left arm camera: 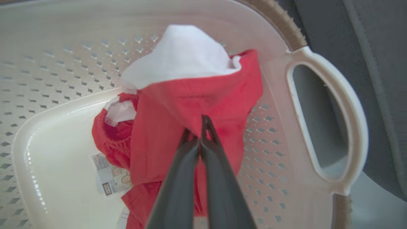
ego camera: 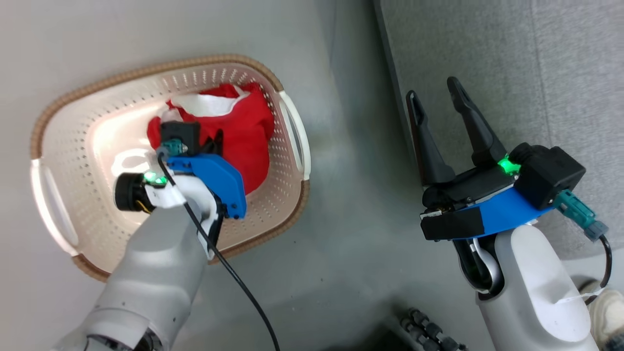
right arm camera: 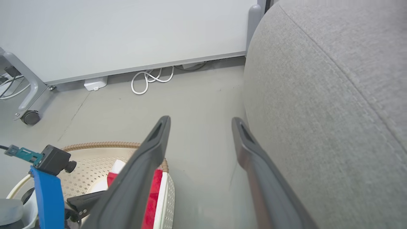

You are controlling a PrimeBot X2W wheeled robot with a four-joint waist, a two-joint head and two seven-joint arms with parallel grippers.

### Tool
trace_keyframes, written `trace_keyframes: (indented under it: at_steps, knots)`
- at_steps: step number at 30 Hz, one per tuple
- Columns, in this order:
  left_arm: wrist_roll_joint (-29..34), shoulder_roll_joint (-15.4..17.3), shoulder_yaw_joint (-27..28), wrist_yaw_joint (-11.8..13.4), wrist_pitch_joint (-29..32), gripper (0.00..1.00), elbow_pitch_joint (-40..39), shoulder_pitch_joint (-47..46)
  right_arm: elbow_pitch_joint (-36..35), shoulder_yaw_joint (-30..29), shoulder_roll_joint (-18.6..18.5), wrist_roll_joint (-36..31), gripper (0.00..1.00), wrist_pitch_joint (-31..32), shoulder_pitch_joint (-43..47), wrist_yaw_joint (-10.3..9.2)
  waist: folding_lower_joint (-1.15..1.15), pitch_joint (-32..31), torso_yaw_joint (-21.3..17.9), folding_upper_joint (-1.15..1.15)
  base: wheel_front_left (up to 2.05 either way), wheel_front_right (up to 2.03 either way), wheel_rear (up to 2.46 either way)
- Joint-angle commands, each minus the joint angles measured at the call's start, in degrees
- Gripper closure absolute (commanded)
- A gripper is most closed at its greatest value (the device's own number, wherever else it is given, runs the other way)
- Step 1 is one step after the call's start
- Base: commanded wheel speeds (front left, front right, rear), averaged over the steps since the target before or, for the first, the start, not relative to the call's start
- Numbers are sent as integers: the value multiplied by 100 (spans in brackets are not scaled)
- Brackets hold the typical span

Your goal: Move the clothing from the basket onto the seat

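1. Progress: early. Clothing [ego camera: 248, 131] all inside basket [ego camera: 146, 73]; none seen on the visible part of seat [ego camera: 512, 58].
2. Done so far, judging by how things lie: grasp only. Left gripper [left arm camera: 197, 132] down in basket, fingers pressed together, fold of red fabric pinched at the tips.
3. Left to do: lift out, carry over the strip of floor [ego camera: 351, 219] to seat, let go. Probably a repeat trip if the heap is more than one garment; count impossible to tell from the bundle.
4. Right gripper [ego camera: 433, 88]: fingers spread wide, holding nothing, hovering by the seat edge, well apart from basket.
5. Basket contents: one red heap with white trim [left arm camera: 184, 54], bunched toward the seat-side end, near the white handle [left arm camera: 357, 133]. Rest of basket bottom bare and glossy. Label sticker [left arm camera: 111, 176] on the bottom, partly tucked under the fabric.
6. Basket standing on floor beside seat, floor showing between them; not touching as far as visible.
7. Seat: grey cushion, nothing on the part in view.
8. Risk, as a guess: thin fabric, small pinch at the tips, so possible slip on the lift, or only part of the heap coming up with the rest dragging on the rim.
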Motion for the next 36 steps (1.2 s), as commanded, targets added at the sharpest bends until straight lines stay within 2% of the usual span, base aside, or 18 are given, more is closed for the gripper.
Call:
trace_keyframes:
  at_steps: [1, 7, 20, 28, 36]
  knots:
    - [-36, -11, -39, -34, -35, 100, -46, 86, 33, -16, 6, -34, 0, 0, -1, 3, 0, -316, 114, 0, 0, 0, 0]
    - [-184, -14, -270, -179, -41, 100, -378, 564, 224, -67, 4, -154, 0, 145, 227, 3, 0, -1204, 349, 0, 0, 0, 0]
    - [-479, -13, -1193, -419, -181, 100, -1373, 1464, 467, -262, -40, -386, 0, 621, 1120, 3, 0, -3304, 1016, 0, 0, 0, 0]
    - [-556, -13, -1628, -474, -271, 100, -2004, 1306, 411, -320, -75, -357, 0, 914, 1641, 3, 0, -4207, 1352, 0, 0, 0, 0]
    - [-615, -10, -1773, -490, -287, 100, -2635, 895, 357, -353, -78, -325, 0, 1125, 2106, 3, 0, -4757, 1565, 0, 0, 0, 0]
